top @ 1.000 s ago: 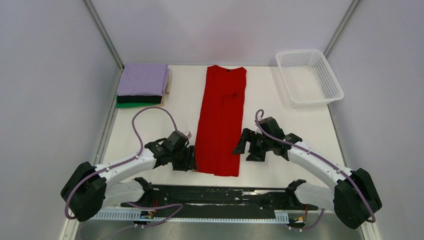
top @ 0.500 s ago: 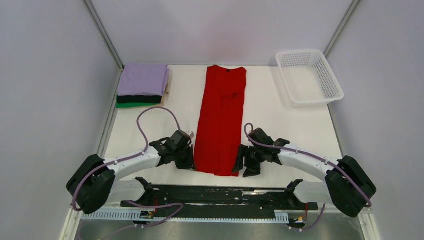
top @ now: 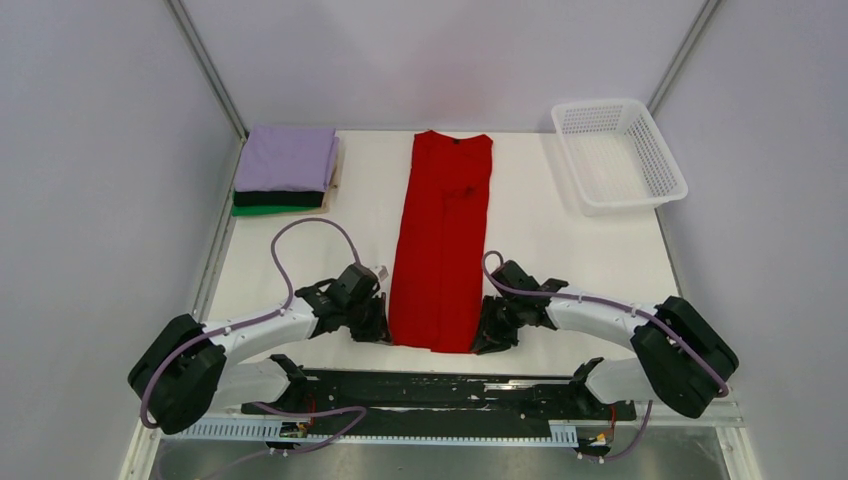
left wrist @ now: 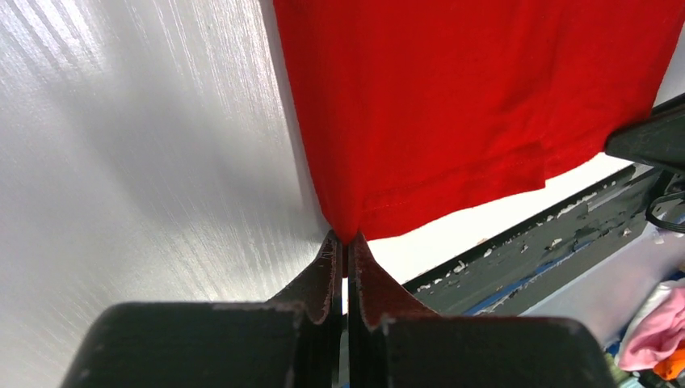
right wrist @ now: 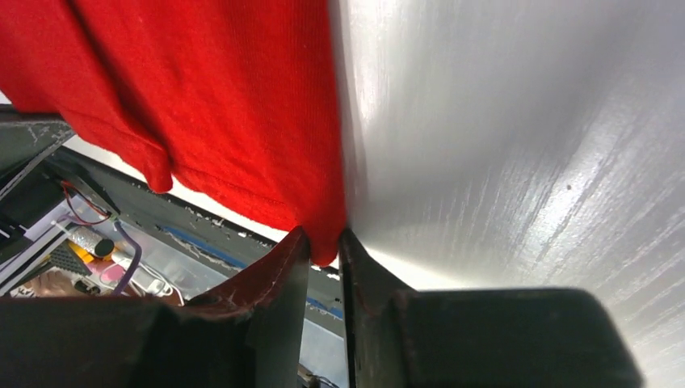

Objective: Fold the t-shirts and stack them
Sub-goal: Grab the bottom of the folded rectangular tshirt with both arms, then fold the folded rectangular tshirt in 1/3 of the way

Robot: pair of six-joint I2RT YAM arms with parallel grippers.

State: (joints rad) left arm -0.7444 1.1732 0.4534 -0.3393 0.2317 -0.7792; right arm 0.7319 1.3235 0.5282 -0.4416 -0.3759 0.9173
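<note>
The red t-shirt (top: 443, 240) lies flat as a long narrow strip down the middle of the white table, collar at the far end. My left gripper (top: 383, 330) is at its near-left corner, shut on that corner (left wrist: 345, 238); the cloth (left wrist: 485, 97) spreads away from the pinched tip. At the near-right corner sits my right gripper (top: 485, 338), its jaws (right wrist: 323, 242) nearly together with the hem corner of the red cloth (right wrist: 202, 105) filling the gap between the tips. Folded lavender (top: 290, 158), black (top: 278, 198) and green (top: 275, 210) t-shirts are stacked at the far left.
A white mesh basket (top: 618, 155) stands at the far right corner. The black rail (top: 430, 390) carrying the arm bases runs along the near table edge just on the near side of both grippers. Grey walls close in the left and right sides.
Both grippers have come in to the shirt's near corners: the left one has closed on its corner, the right one has moved nearer onto the hem corner and is still closing.
</note>
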